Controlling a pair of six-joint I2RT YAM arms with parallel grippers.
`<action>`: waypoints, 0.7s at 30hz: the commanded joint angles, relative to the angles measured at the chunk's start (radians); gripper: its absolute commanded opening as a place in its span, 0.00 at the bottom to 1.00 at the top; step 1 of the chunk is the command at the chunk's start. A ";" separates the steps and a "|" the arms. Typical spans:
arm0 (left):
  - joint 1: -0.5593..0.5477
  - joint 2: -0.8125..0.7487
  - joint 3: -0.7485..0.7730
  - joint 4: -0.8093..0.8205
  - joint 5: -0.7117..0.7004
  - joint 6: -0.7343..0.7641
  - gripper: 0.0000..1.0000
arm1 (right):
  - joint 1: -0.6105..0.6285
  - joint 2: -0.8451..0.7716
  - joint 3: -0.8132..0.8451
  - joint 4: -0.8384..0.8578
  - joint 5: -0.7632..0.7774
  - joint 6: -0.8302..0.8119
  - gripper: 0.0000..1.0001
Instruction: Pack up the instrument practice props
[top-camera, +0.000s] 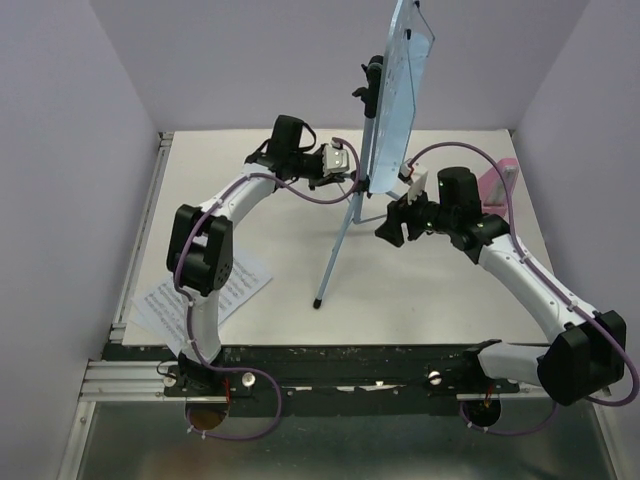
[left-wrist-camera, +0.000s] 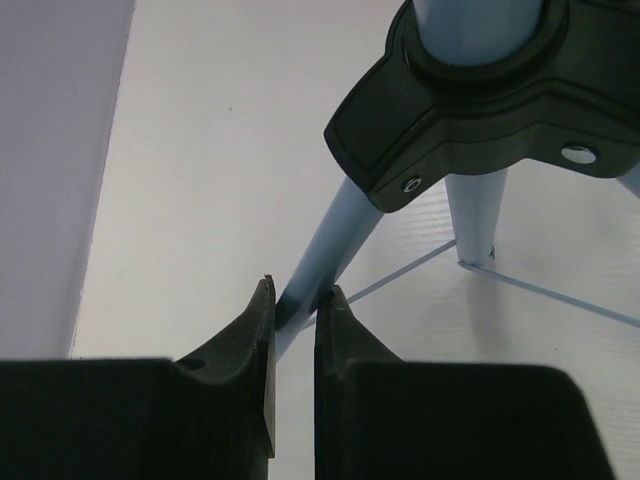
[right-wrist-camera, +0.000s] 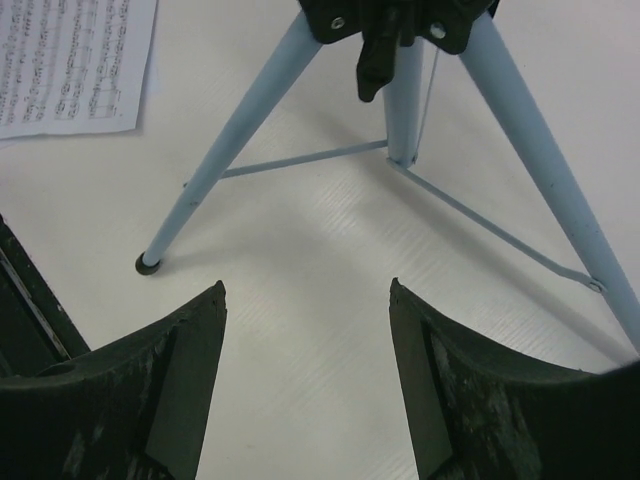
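Showing, from the top external camera, a light-blue music stand (top-camera: 398, 110) standing upright mid-table on thin tripod legs, its flat hole-punched desk rising steeply and facing almost edge-on, a black clamp sitting behind it. Placing the stand between the 2 arms on the white table (top-camera: 420, 300), with the left gripper (top-camera: 355, 183) raised at the stand's left side and the right gripper (top-camera: 392, 228) hanging just right of the legs, fingers apart. Catching white sheet-music pages (top-camera: 235, 285) lying flat at the near left, partly under the left arm, and a small pink metronome (top-camera: 497, 183) sitting far back on the right, beyond the right forearm. Turning to the left wrist camera: looking down at the black hub (left-wrist-camera: 470, 110) where the pale-blue tubes are meeting, with 1 leg (left-wrist-camera: 330, 235) slanting down into the narrow gap between the 2 dark fingers, both pads pressing against it and pinching it. Turning to the right wrist camera: looking past 2 widely spread fingers holding nothing, toward 2 pale-blue legs splaying from the hub, thin braces tying them to the short centre tube, 1 black rubber foot (right-wrist-camera: 148, 263) resting on the table, and a printed page lying at the upper left, apart from the stand.
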 joint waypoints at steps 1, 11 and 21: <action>0.003 -0.111 -0.128 -0.015 -0.018 -0.213 0.00 | -0.007 0.031 0.025 0.080 -0.027 0.019 0.74; 0.004 -0.388 -0.540 0.322 -0.443 -0.643 0.00 | -0.010 0.060 0.004 0.196 -0.107 0.019 0.73; -0.014 -0.474 -0.705 0.271 -0.580 -0.731 0.00 | -0.012 0.117 -0.029 0.490 -0.251 0.002 0.66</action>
